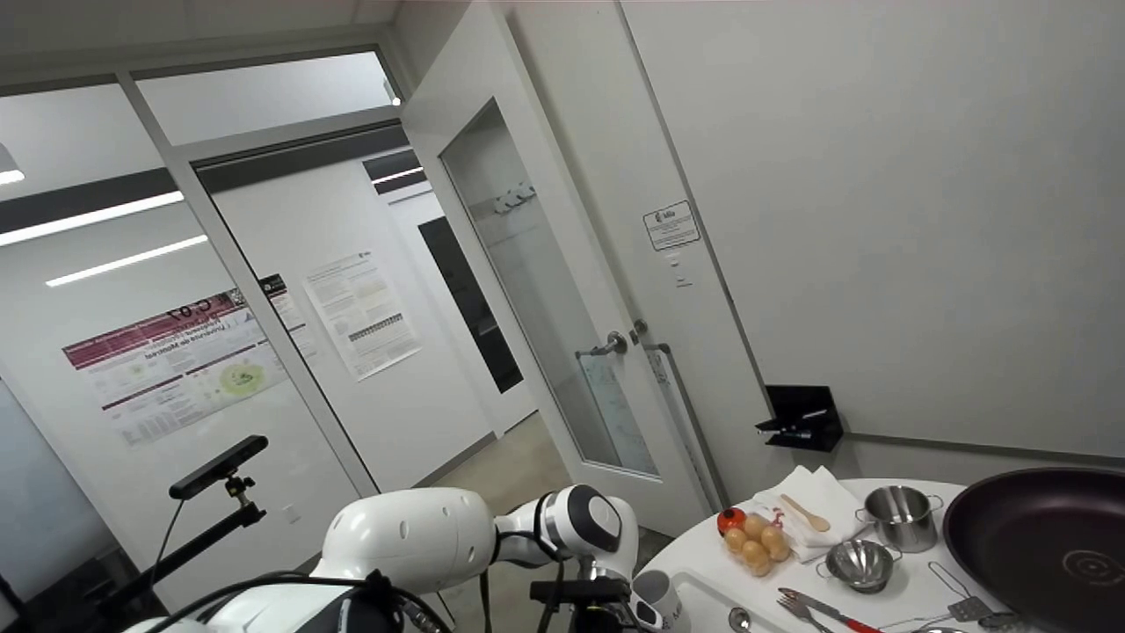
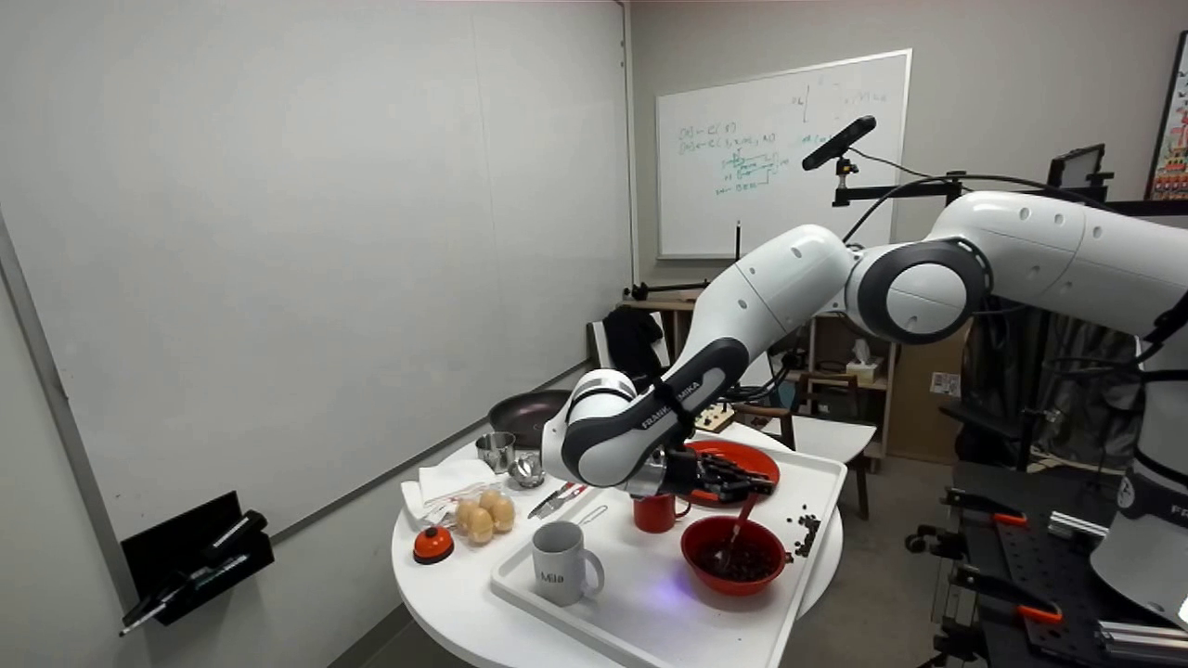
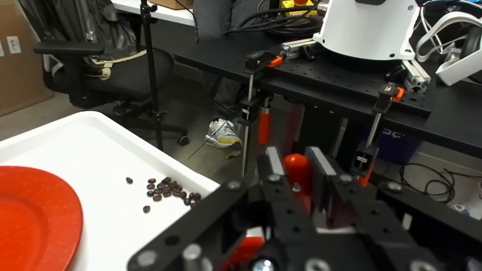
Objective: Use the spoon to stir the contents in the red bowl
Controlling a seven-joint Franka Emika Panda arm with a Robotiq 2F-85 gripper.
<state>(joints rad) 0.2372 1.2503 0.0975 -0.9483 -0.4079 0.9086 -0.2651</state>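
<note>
On the white tray (image 2: 636, 580), the spoon (image 2: 744, 515) leans in the red bowl (image 2: 735, 587) among dark beans (image 2: 752, 562), handle (image 3: 297, 167) pinched by the gripper (image 2: 765, 485) — in place, I'd say; how much stirring's left, unclear.

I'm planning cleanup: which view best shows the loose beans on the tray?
The wrist view: there the loose beans appear large and distinct. In an exterior view they're small dark specks; no further view shows them.

A grey cylindrical mug (image 2: 559, 561) (lettered "Mila"), a red mug (image 2: 655, 515) and a round red plate (image 3: 37, 220) occupy the white tray (image 2: 640, 580).
</note>
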